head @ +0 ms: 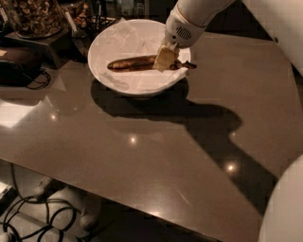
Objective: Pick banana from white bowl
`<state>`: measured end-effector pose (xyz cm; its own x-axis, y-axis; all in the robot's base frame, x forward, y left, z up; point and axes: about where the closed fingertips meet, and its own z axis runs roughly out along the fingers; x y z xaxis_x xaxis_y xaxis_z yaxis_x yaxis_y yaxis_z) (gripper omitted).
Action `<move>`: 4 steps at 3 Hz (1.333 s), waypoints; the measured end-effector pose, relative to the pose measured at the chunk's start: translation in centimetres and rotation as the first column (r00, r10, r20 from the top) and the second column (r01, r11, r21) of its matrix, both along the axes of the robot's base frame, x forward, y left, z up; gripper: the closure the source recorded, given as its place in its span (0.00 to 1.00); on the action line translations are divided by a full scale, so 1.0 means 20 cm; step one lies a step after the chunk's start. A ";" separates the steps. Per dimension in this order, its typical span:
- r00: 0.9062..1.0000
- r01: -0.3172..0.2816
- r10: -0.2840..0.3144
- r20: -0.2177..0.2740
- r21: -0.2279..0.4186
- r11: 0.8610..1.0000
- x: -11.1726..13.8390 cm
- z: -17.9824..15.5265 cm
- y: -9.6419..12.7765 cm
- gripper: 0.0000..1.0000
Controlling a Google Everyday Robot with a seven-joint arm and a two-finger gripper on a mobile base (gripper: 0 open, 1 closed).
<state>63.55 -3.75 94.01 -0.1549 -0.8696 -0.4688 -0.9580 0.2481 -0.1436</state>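
The banana (135, 63) is inside the white bowl (93, 56), over the crumpled white paper (130, 35) that is lining the bowl. The gripper (165, 57) is reaching down into the bowl from above and is meeting the banana close to its stem end. Most of the fruit is extending away from the gripper toward the bowl's left wall, while the dark stem (189, 65) is projecting out on the gripper's opposite side, over the right rim. Whether the gripper is clamping the banana or only standing against it cannot be told from this view.

The bowl is holding the paper lining. The white robot arm (194, 14) is descending to the gripper from the upper edge of the view.

The bowl is resting on a glossy brown table (142, 160). The arm is casting one broad shadow (208, 127) across the tabletop, starting under the bowl.

Well away from the gripper, beyond the banana's free end, one glass jar (33, 16) is holding nuts. Below that jar, one black object (19, 66) is sitting at the table edge. Dark cables (33, 222) are lying on the floor under the table.
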 end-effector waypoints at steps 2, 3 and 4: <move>1.000 -0.009 0.009 -0.004 -0.027 1.000 -0.05 -0.02 0.03 1.00; 1.000 -0.001 0.001 0.011 -0.015 1.000 -0.22 0.08 0.04 1.00; 0.999 0.040 -0.040 0.007 -0.005 0.999 -0.45 0.15 0.02 1.00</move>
